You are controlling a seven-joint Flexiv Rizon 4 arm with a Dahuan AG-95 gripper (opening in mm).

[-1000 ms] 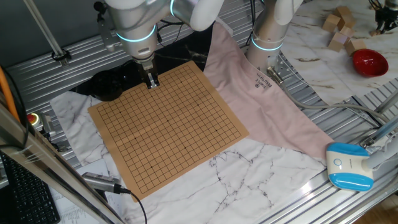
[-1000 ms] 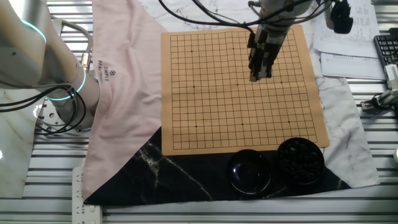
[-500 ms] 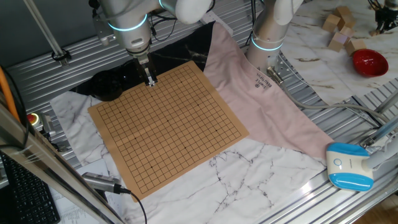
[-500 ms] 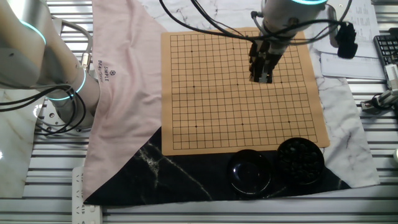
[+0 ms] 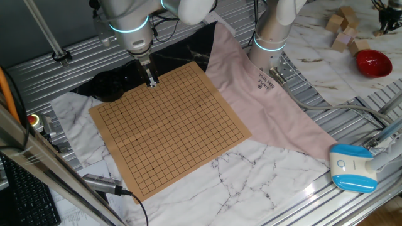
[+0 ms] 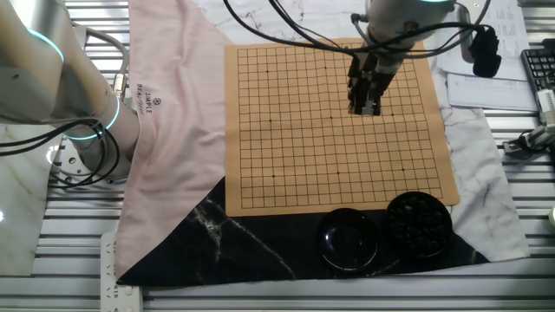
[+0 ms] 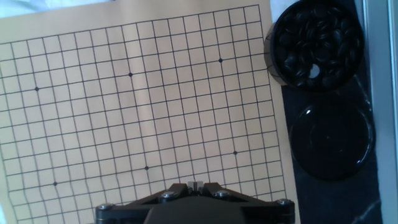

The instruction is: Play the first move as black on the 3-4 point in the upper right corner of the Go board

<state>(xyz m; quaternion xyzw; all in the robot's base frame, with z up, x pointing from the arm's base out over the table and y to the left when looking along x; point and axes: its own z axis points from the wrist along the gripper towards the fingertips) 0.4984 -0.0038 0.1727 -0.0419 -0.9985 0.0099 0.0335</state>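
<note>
The tan wooden Go board (image 5: 169, 119) lies flat on the table and carries no stones; it also shows in the other fixed view (image 6: 295, 130) and fills the hand view (image 7: 124, 124). My gripper (image 5: 151, 83) hangs above the board well in from the edge next to the bowls, seen also in the other fixed view (image 6: 365, 108). In the hand view the gripper (image 7: 196, 184) has its fingertips pressed together, with nothing visible between them. A black bowl full of black stones (image 7: 317, 40) stands just off the board (image 6: 419, 224), and beside it lies an empty black lid (image 7: 333, 143).
A pink cloth (image 5: 264, 100) lies under one side of the board. A second arm's base (image 5: 270, 37) stands on it. A red bowl (image 5: 372, 61), wooden blocks (image 5: 342, 25) and a blue-white device (image 5: 352, 166) lie off to the side.
My gripper moved a little across the board toward the side with the bowls a second ago, and has held still for the last half second. Its jaws stayed together.
</note>
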